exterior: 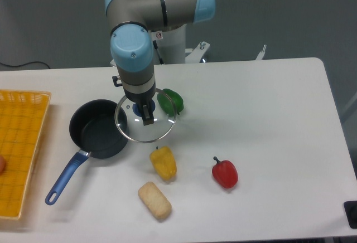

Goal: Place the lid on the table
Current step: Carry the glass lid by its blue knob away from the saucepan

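The lid [159, 127] is a round clear glass disc with a thin metal rim and a small blue knob. It hangs level, just right of the dark saucepan [99, 129], above the white table [268, 109]. My gripper [144, 111] points straight down over the lid's centre and is shut on the blue knob. The fingers hide most of the knob. The lid does not touch the table.
A green pepper [170, 101] lies right behind the lid. A yellow pepper [163, 162], a bread roll [154, 200] and a red pepper [225, 173] lie in front. The saucepan's blue handle [64, 179] points to the front left. A yellow mesh tray [19, 151] stands at the left edge.
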Tool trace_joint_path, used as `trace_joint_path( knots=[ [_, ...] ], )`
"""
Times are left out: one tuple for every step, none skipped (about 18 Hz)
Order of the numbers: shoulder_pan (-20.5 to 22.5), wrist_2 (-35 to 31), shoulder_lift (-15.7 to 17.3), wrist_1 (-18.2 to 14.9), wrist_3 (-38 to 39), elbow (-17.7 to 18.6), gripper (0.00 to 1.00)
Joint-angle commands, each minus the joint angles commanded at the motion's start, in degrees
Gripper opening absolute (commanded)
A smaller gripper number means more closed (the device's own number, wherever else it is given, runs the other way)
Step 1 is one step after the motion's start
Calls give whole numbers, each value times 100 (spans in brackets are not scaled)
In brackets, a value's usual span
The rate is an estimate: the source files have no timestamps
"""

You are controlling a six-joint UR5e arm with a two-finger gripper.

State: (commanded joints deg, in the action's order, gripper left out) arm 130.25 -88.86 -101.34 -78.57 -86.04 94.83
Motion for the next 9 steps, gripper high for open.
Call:
trace_joint_path(
  knots=[
    [18, 0, 0, 9, -9, 26, 68],
    [18, 0, 0, 17, -26, 44, 68],
    [35, 0, 0, 26, -70, 44, 68],
    [105, 9, 0, 35, -88, 44, 68],
    [132, 18, 0, 35, -97, 44, 68],
    [149, 9, 0, 35, -166, 44, 68],
    [202, 0, -9, 44, -263, 44, 68],
    [289, 9, 0, 44, -325, 44, 68],
    [369, 26, 0, 53, -412, 53, 68]
  ],
)
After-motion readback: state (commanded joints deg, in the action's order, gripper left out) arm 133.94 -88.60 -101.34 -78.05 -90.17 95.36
